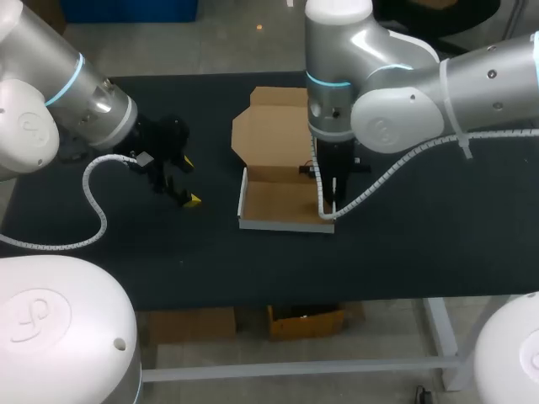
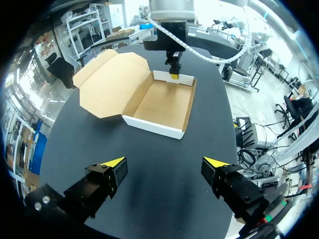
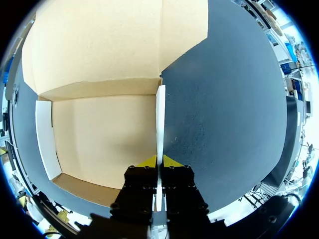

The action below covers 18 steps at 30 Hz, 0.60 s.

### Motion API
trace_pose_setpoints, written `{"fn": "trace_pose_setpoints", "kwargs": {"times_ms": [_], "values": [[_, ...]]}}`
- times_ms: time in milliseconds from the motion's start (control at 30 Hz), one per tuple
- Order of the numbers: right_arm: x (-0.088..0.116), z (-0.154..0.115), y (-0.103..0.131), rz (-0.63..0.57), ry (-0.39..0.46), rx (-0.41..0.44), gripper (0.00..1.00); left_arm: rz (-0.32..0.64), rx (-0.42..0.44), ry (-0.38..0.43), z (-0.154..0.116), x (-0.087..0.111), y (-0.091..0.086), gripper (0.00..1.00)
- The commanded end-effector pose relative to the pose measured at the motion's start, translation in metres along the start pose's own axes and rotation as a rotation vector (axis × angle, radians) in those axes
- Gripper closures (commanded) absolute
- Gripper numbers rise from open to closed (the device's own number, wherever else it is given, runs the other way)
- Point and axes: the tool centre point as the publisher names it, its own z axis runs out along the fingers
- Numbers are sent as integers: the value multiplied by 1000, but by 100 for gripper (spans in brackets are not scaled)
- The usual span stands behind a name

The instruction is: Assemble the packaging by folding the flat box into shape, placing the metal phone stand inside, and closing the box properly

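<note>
The cardboard box (image 1: 282, 224) sits on the table as an open tray with white outer walls, its lid (image 1: 271, 126) lying flat behind it. My right gripper (image 1: 328, 206) points straight down at the tray's right side. In the right wrist view it (image 3: 160, 161) is shut on the thin white right side wall (image 3: 160, 114), one finger inside and one outside. My left gripper (image 1: 190, 181) stands open to the left of the box and apart from it. In the left wrist view its open fingers (image 2: 166, 162) face the tray (image 2: 154, 127), with my right gripper (image 2: 174, 75) at the far wall.
The black table (image 1: 404, 244) spreads out around the box on all sides. Its front edge (image 1: 278, 299) runs below the tray. My left arm's white cable (image 1: 93, 202) loops over the table at the left.
</note>
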Motion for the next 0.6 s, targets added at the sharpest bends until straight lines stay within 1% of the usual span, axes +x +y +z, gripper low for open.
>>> {"fn": "trace_pose_setpoints", "kwargs": {"times_ms": [33,600], "values": [[-2,1,-8,-5,7,-12,100,0,-3,-1,1,0,0,0],[0,1,-17,-22,9,-10,100,0,-3,-1,1,0,0,0]]}}
